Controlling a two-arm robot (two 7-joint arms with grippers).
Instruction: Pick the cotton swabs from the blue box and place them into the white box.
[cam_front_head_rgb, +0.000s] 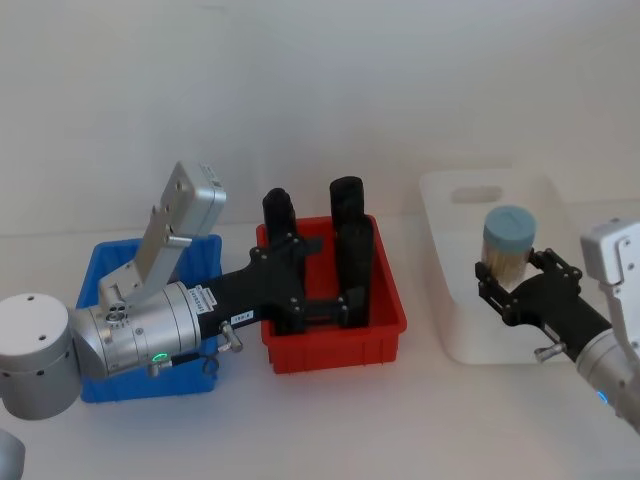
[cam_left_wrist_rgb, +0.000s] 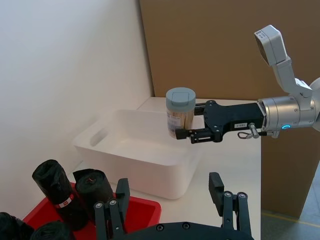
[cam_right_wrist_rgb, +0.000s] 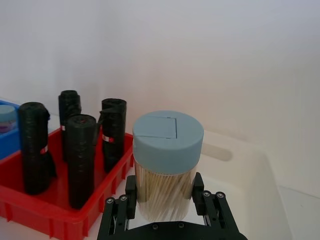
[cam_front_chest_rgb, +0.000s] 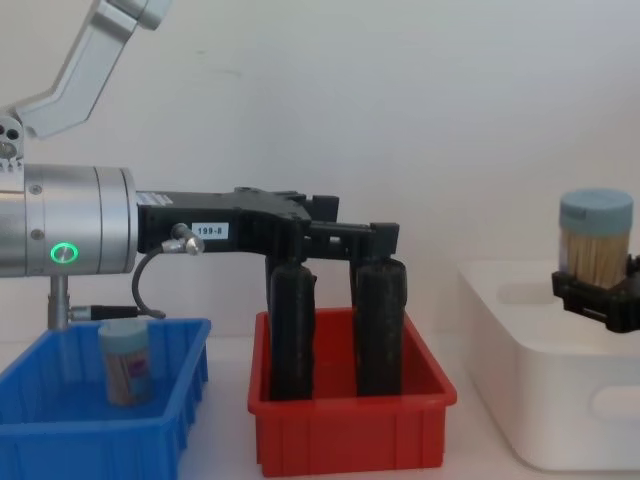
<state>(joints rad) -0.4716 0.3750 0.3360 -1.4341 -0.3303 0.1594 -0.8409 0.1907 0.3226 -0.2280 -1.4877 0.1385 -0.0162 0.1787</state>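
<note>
Your right gripper (cam_front_head_rgb: 513, 272) has its jaws clamped on one cotton swab tub (cam_front_head_rgb: 508, 232). The tub is a clear cylinder with a smooth light blue round lid, packed with pale sticks, and it is held upright above the deep, round-cornered white box (cam_front_head_rgb: 455, 320). A second tub (cam_front_chest_rgb: 125, 362) stands in the shallow, rimmed blue box (cam_front_chest_rgb: 60, 440) on the bench (cam_front_head_rgb: 420, 420). Your left gripper (cam_front_head_rgb: 330, 272) hangs over the red bin (cam_front_head_rgb: 330, 350) and its four wrinkled black rolls (cam_right_wrist_rgb: 80, 160), jaws spread and holding nothing.

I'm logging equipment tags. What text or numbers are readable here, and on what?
"199-8": white sticker on the left hand.
Tag on the right hand: too small to read.
Red-and-white labels on the black rolls: too small to read.
</note>
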